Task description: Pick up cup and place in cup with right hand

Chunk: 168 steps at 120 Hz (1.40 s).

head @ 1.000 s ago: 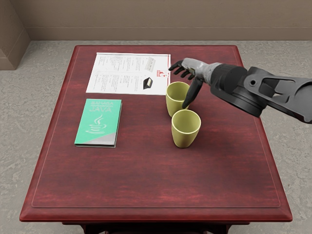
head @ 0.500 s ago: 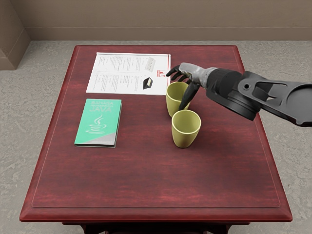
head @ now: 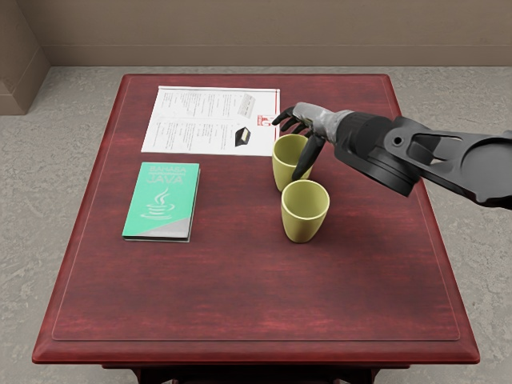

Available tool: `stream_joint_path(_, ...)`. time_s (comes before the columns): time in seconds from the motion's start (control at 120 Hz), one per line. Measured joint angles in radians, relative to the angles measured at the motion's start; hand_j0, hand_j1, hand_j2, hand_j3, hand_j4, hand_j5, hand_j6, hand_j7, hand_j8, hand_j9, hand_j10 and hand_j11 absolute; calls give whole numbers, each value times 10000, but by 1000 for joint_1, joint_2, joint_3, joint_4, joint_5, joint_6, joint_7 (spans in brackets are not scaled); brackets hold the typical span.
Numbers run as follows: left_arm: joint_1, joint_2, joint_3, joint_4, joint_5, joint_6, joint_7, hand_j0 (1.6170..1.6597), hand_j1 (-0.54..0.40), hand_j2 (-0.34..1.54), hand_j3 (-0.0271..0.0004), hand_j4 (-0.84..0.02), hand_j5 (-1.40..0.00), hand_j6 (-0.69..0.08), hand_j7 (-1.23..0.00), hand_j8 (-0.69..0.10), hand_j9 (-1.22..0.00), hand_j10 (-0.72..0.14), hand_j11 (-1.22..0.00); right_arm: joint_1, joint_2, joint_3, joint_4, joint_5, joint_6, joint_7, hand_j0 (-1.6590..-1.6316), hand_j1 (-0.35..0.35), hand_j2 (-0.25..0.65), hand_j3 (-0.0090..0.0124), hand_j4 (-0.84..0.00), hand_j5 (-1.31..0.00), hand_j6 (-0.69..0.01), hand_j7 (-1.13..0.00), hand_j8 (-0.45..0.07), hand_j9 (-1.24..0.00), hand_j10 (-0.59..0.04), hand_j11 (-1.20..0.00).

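My right hand (head: 293,146) reaches in from the picture's right and hovers at the rear yellow-green cup (head: 285,166). Its fingers are spread above the cup's far side, and the thumb hangs down by the cup's right front, between the two cups. Whether any finger touches the cup cannot be told, but nothing is grasped. The front yellow-green cup (head: 302,229) stands upright just nearer, its rim overlapping the rear cup's base in the view. The rear cup is upright too, partly covered by the thumb.
Both cups stand on a dark red table (head: 240,288). A green book (head: 162,200) lies at the left. Printed white sheets (head: 196,120) lie at the back, their right edge close to the rear cup and the fingertips.
My right hand has shifted slightly left, its thumb moving lower along the rear cup. The forearm has moved a little left and down. Both cups have stayed put.
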Motion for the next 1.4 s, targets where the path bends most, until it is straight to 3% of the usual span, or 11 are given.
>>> stream_joint_path(0.383, 0, 0, 0, 0, 0, 0, 0, 16581, 3489, 1, -1, 0, -2, 0, -2, 0, -2, 0, -2, -13, 2, 0, -4, -4, 0, 0, -16580, 142, -444, 2, -3183, -3840, -2947, -3940, -2460, -3943, -3125, -3938)
stream_joint_path(0.483, 0, 0, 0, 0, 0, 0, 0, 16581, 3489, 1, -1, 0, -2, 0, -2, 0, -2, 0, -2, -14, 2, 1, -4, -5, 0, 0, -16577, 262, -481, -8, -3361, -3968, -3113, -4107, -2586, -4066, -3306, -4071)
stream_joint_path(0.533, 0, 0, 0, 0, 0, 0, 0, 16581, 3488, 2, -2, 0, -3, 0, -3, 0, -3, 0, -3, -19, 2, 2, -5, -10, 0, 0, -16569, 265, -431, -37, -3552, -3926, -3080, -4172, -2528, -4043, -3404, -4053)
stream_joint_path(0.542, 0, 0, 0, 0, 0, 0, 0, 16581, 3488, 2, -2, 0, -3, 0, -3, 0, -3, 0, -3, -19, 2, 2, -5, -10, 0, 0, -16569, 268, -427, -13, -3582, -3918, -2986, -4182, -2538, -4045, -3372, -4063)
stream_joint_path(0.558, 0, 0, 0, 0, 0, 0, 0, 16581, 3488, 2, -2, 0, -3, 0, -3, 0, -3, 0, -3, -21, 2, 2, -5, -11, 0, 0, -16569, 279, -422, -7, -3629, -3919, -2894, -4205, -2526, -4047, -3312, -4083)
stream_joint_path(0.6, 0, 0, 0, 0, 0, 0, 0, 16581, 3487, 3, -2, 0, -4, 0, -3, 0, -4, 0, -4, -23, 3, 2, -4, -12, 0, 0, -16565, 331, -411, -27, -3751, -3955, -2870, -4288, -2418, -4096, -3368, -4129)
stream_joint_path(0.608, 0, 0, 0, 0, 0, 0, 0, 16581, 3487, 3, -2, 0, -4, 0, -4, 0, -4, 0, -4, -23, 3, 2, -4, -13, 0, 0, -16566, 344, -414, -9, -3772, -3964, -2826, -4304, -2436, -4108, -3312, -4148)
stream_joint_path(0.867, 0, 0, 0, 0, 0, 0, 0, 16581, 3486, 4, -3, 1, -5, 0, -5, 0, -5, 0, -6, -27, 3, 3, -4, -14, -1, 0, -16550, 587, -359, -31, -4337, -4109, -2718, -4688, -2460, -4248, -3368, -4345)
stream_joint_path(0.875, 0, 0, 0, 0, 0, 0, 0, 16581, 3487, 4, -3, 1, -5, 0, -5, 0, -5, 0, -5, -27, 3, 3, -4, -14, -1, 0, -16550, 600, -364, -9, -4346, -4122, -2716, -4701, -2457, -4264, -3337, -4370)
stream_joint_path(0.892, 0, 0, 0, 0, 0, 0, 0, 16581, 3487, 4, -3, 1, -5, 0, -5, 0, -5, 0, -5, -27, 3, 3, -4, -14, -1, 0, -16552, 624, -372, -4, -4365, -4146, -2687, -4724, -2438, -4293, -3303, -4415)
stream_joint_path(1.4, 0, 0, 0, 0, 0, 0, 0, 16581, 3490, -1, 0, 0, 0, 0, 0, 0, 0, 0, 0, -3, -3, 16, -3, 10, 12, 0, -16578, 844, 283, -1, -3948, -4945, -3715, -5017, -3223, -4942, -3852, -4965)
